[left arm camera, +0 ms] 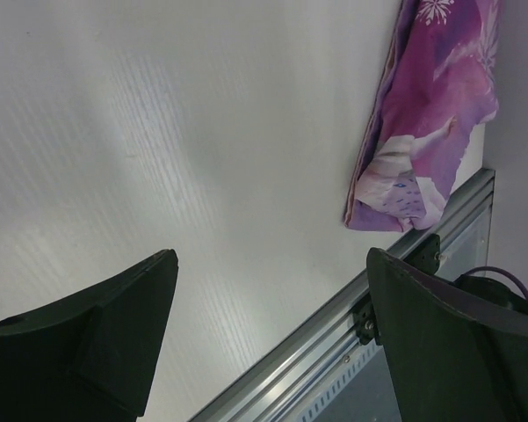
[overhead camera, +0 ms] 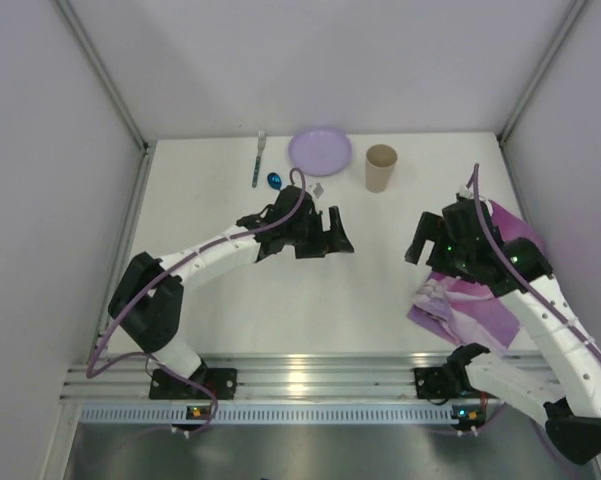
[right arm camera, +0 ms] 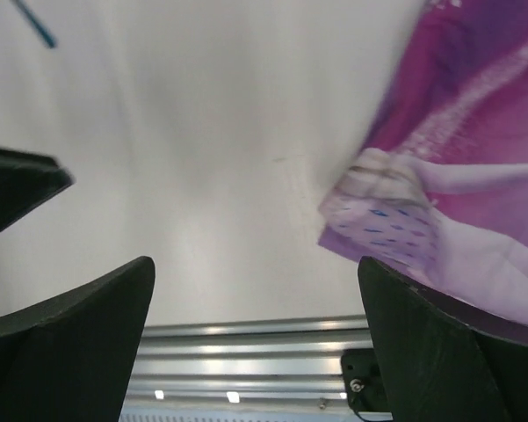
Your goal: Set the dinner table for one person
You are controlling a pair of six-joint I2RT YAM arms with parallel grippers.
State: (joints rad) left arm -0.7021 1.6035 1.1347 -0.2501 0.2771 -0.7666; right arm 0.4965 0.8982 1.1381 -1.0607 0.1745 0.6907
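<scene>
The white table [overhead camera: 370,300] spreads across the whole space, with its metal rail [overhead camera: 310,375] along the near edge. The left hand [left arm camera: 272,264] hangs over the middle of the table, fingers wide apart, holding nothing. The right hand [right arm camera: 255,290] is spread just as wide and empty, above the inner edge of a crumpled purple placemat [overhead camera: 480,305]. Along the far edge sit a fork [overhead camera: 259,158], a purple plate [overhead camera: 320,150] and a tan cup [overhead camera: 381,167]
</scene>
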